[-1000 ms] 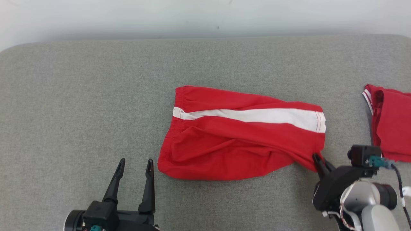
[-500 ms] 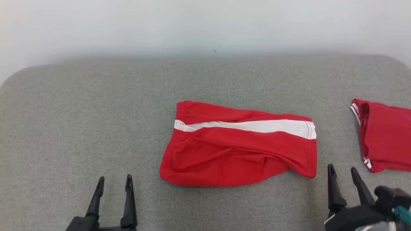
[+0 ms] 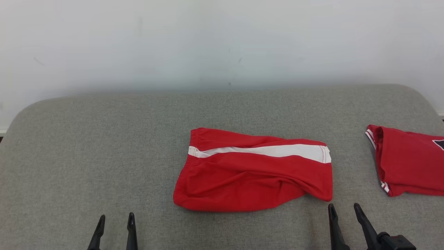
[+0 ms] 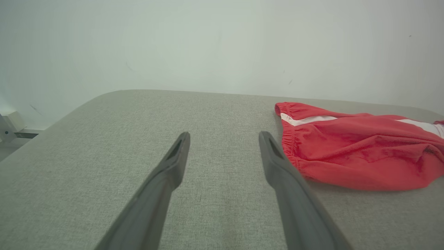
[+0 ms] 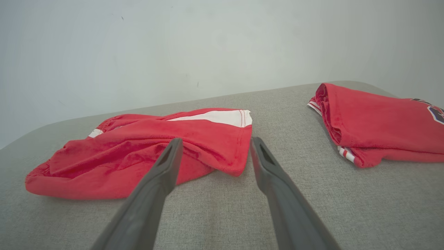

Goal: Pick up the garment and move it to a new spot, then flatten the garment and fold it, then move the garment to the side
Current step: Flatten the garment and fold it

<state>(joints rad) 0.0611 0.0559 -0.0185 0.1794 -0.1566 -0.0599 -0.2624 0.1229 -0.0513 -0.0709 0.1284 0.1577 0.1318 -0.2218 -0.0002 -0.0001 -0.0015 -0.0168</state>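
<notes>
We hold our left gripper (image 3: 116, 216) and right gripper (image 3: 343, 206) wide, empty, near the red white-striped cloth shorts (image 3: 253, 177) on grey fabric padding (image 3: 104, 156).

The head view's right edge cuts off the second garment (image 3: 409, 166); its dark print (image 3: 439, 143) is unreadable. The bottom edge cuts off the left gripper (image 3: 116, 216) and right gripper (image 3: 343, 206) below the fingers.

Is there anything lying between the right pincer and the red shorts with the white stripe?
Nothing visible does. Bare grey fabric surface separates the open right pincer from the near corner of the red shorts with the white stripe. The folded red garment lies apart, further right, off that path.
</notes>
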